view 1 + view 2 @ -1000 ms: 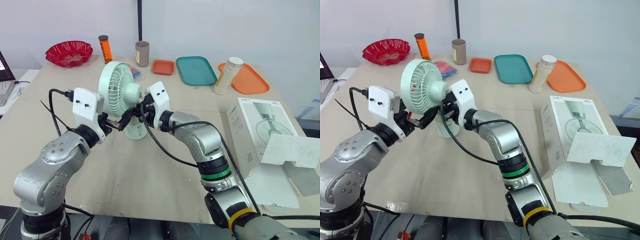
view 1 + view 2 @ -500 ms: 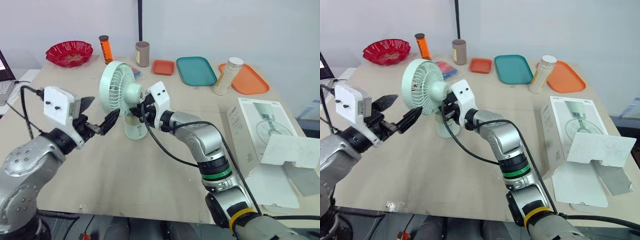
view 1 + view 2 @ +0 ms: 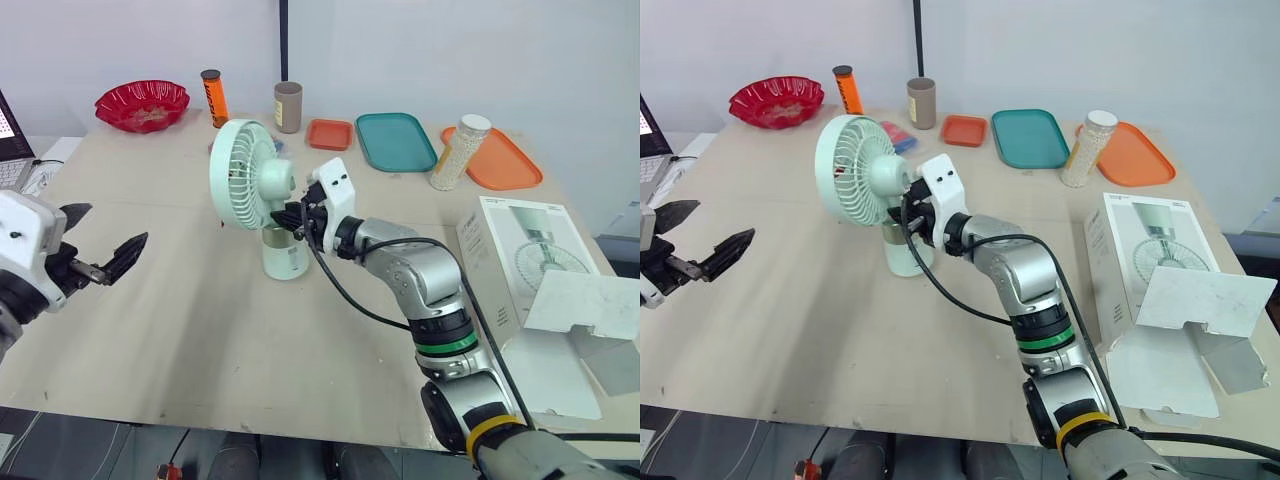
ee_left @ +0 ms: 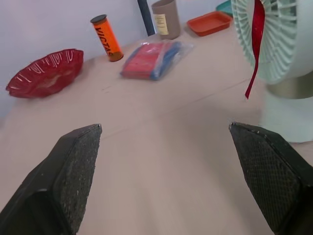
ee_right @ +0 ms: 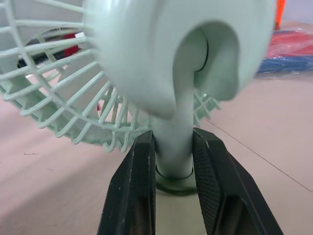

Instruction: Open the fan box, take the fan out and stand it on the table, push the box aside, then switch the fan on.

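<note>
Progress: fan (image 3: 250,180) out, upright mid-table; box (image 3: 520,270) opened, aside at right; switch-on judged pending, ribbon (image 4: 254,49) hanging limp
Left gripper (image 3: 108,232): jaws wide apart, empty, well left of fan
Right gripper (image 3: 290,213): jaws clamped on fan's stem
Containers: bowl (image 3: 141,104), contents unclear; teal tray (image 3: 396,141) bare; jar (image 3: 452,152) of pale grains; box interior hidden

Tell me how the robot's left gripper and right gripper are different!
The left gripper is open and empty; the right gripper is shut on the thin neck of the fan. The left gripper hangs over bare table, apart from the fan; the right gripper is tucked just behind the fan's head. Both have two black fingers.
</note>
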